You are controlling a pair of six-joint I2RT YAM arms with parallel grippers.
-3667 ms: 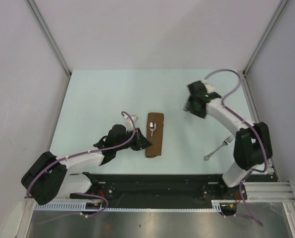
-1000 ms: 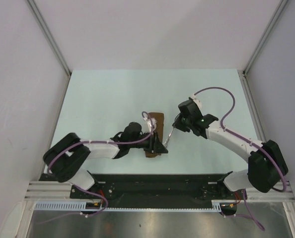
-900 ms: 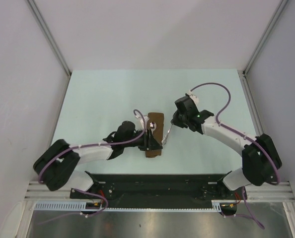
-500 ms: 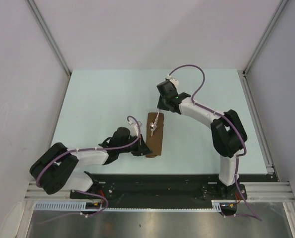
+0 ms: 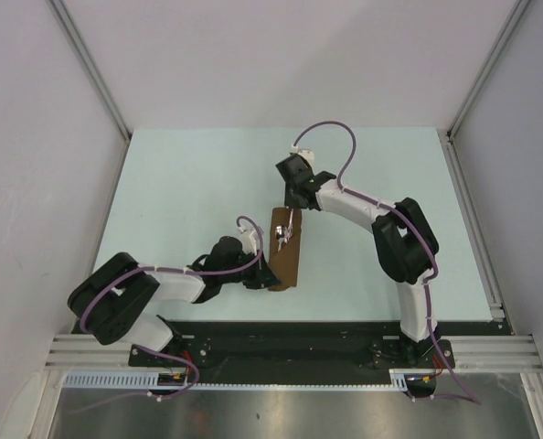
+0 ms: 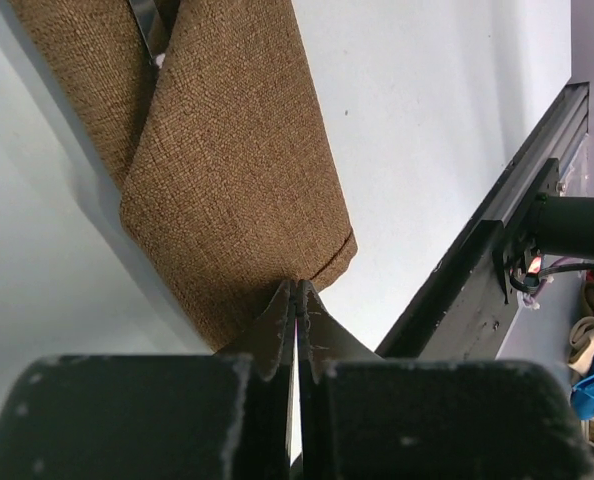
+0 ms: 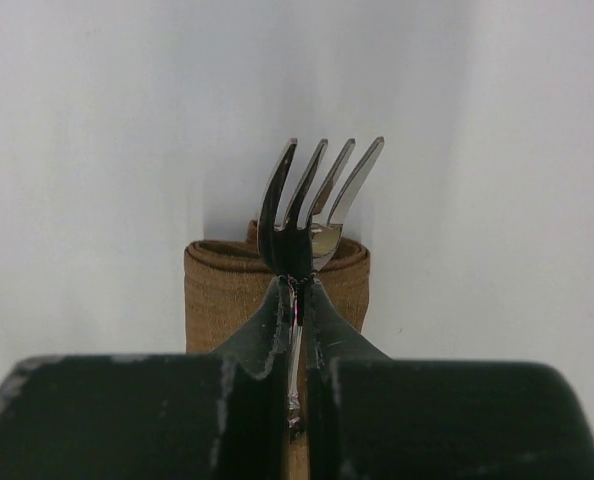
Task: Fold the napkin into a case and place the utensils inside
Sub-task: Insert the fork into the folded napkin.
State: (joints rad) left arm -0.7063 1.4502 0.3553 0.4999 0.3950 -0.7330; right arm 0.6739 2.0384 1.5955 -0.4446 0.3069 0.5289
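The brown napkin lies folded into a narrow strip at mid-table, its long axis pointing away from me. A spoon's bowl lies on top of it, short of its far end, and a dark metal strip shows between its flaps. My right gripper hovers over that far end, shut on the neck of a silver fork with the tines pointing away from the camera. My left gripper is shut, its tips touching the napkin's near edge. Whether any cloth is pinched does not show.
The pale green table is ringed by grey walls. A black rail runs along the near edge, close behind the napkin's near end. Both arms reach toward the middle, and the right arm's purple cable loops above it.
My right arm has carried the fork from the table's right side over to the napkin's far end. My left gripper has closed at the napkin's near edge.
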